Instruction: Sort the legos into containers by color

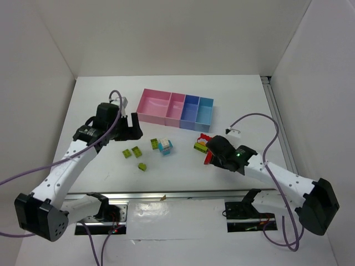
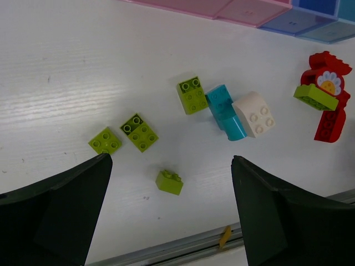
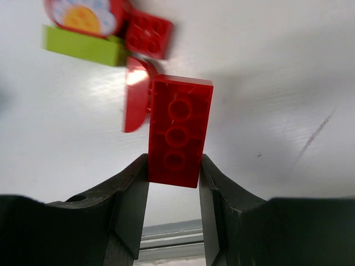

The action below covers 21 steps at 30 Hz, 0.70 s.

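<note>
Lime bricks (image 1: 136, 151) and a cyan-white clump (image 1: 165, 146) lie mid-frame below the four joined bins (image 1: 152, 118), whose floors show bare. The left gripper (image 2: 171, 159) hangs spread wide above them. At centre right, the right gripper (image 3: 173, 166) clamps a red brick (image 3: 178, 133), hollow underside facing the camera, long axis running up-frame toward a red flower clump (image 3: 89, 22).

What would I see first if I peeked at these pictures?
First, the right claw pinching a long red brick, right beside a red flower piece with a green block under it. Next, the row of pink and blue bins at the far side, which look empty, with little lime green bricks scattered in front of them.
</note>
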{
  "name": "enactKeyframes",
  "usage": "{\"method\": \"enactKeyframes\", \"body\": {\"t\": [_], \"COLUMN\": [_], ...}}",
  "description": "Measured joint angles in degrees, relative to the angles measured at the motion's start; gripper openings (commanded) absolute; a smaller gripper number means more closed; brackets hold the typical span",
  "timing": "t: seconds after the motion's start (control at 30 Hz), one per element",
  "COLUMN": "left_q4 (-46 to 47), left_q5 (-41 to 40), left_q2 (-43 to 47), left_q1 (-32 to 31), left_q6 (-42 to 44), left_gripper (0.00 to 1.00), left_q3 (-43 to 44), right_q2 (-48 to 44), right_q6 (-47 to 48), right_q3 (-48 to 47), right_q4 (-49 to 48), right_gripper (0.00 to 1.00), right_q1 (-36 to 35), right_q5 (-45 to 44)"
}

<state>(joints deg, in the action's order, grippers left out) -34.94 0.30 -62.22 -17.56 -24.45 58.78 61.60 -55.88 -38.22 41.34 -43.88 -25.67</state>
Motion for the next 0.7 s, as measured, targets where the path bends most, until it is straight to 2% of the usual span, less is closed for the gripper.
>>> {"method": "enactKeyframes", "body": {"t": [0.07, 0.17, 0.23, 0.37, 0.6, 0.7], "left_q4": [0.02, 0.17, 0.31, 0.81, 1.09, 0.92], "left_q5": [0.00, -0.07, -0.15, -0.39, -0.90, -0.96], "left_q2": [-2.34, -4.57, -5.09, -5.38, -7.32, -8.02], "left_q1": [0.00, -0.20, -0.26, -0.26, -1.09, -1.68], "left_q6": [-0.04, -1.07, -1.55, -2.54, -4.44, -4.61], "left_gripper": [1.00, 1.00, 1.00, 1.00, 1.00, 0.99], "left_q3": [0.00, 0.00, 0.17, 1.38, 3.04, 3.10], "right_q2": [-1.40, 1.66, 7.89, 21.68, 38.18, 43.93], "right_q6": [1.27, 5.68, 9.42, 18.10, 26.34, 27.85], "right_q3": [-3.43, -11.61, -18.62, -29.35, -39.45, -44.04], "right_q4": [1.62, 1.29, 0.22, -7.87, -17.27, -18.75], "right_gripper": [0.31, 0.31, 0.31, 0.31, 0.33, 0.33], "right_q1": [0.13, 1.25, 2.62, 5.84, 14.62, 16.20], "right_q5": [-1.11, -2.56, -3.39, -2.75, 3.91, 5.75]}}
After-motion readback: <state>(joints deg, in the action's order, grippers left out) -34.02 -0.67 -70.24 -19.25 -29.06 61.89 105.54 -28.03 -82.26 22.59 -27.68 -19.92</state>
